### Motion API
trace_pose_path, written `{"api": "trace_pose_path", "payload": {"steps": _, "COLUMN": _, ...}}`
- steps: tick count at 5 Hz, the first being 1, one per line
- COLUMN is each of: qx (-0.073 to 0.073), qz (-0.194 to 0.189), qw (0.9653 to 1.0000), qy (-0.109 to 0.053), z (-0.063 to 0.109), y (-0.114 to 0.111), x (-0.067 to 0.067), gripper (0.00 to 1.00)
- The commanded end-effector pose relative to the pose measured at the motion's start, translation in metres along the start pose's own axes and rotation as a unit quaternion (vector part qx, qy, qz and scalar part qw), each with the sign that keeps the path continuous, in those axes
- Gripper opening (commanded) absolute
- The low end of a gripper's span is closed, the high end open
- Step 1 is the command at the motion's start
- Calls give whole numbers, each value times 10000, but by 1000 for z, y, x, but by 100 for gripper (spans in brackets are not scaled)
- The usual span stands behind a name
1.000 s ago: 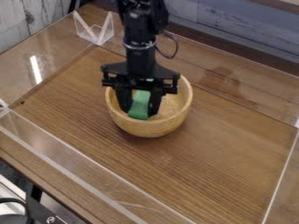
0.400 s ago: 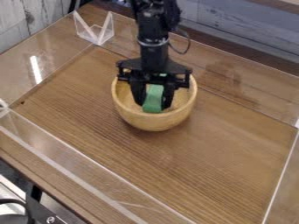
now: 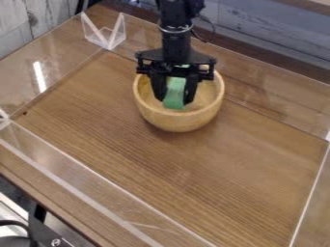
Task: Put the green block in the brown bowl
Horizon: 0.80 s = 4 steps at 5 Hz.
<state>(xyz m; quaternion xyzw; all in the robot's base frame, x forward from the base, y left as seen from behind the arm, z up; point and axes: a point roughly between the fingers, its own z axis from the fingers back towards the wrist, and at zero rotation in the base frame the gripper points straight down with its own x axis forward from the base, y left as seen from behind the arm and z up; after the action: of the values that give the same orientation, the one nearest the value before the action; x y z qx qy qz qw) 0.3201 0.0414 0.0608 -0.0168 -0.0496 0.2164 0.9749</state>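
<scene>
The brown bowl [image 3: 182, 120] sits on the wooden table, a little behind its middle. Inside it the green block [image 3: 175, 96] stands tilted, its lower end down in the bowl's hollow. My gripper [image 3: 176, 85] points straight down into the bowl and is shut on the green block, its black fingers [image 3: 192, 81] reaching below the rim. The block's top shows between the fingers.
Clear acrylic walls [image 3: 77, 169] run around the wooden table top [image 3: 219, 183]. A small clear plastic stand [image 3: 102, 34] is at the back left. A grey plank wall lies behind the arm.
My gripper has moved toward the back right with the green block in it, and the brown bowl has slid along the table the same way.
</scene>
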Motion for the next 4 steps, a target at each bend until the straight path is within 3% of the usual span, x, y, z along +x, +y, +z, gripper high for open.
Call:
{"api": "trace_pose_path", "payload": {"steps": 1, "qx": -43, "qz": 62, "qw": 9997, "qy": -238, "z": 5, "y": 0, "x": 10, "gripper": 0}}
{"api": "trace_pose_path", "payload": {"steps": 2, "qx": -14, "qz": 75, "qw": 9998, "qy": -207, "z": -5, "y": 0, "x": 8, "gripper": 0}}
{"api": "trace_pose_path", "payload": {"steps": 4, "qx": 2, "qz": 101, "qw": 9998, "qy": -161, "z": 16, "y": 5, "x": 34, "gripper": 0}}
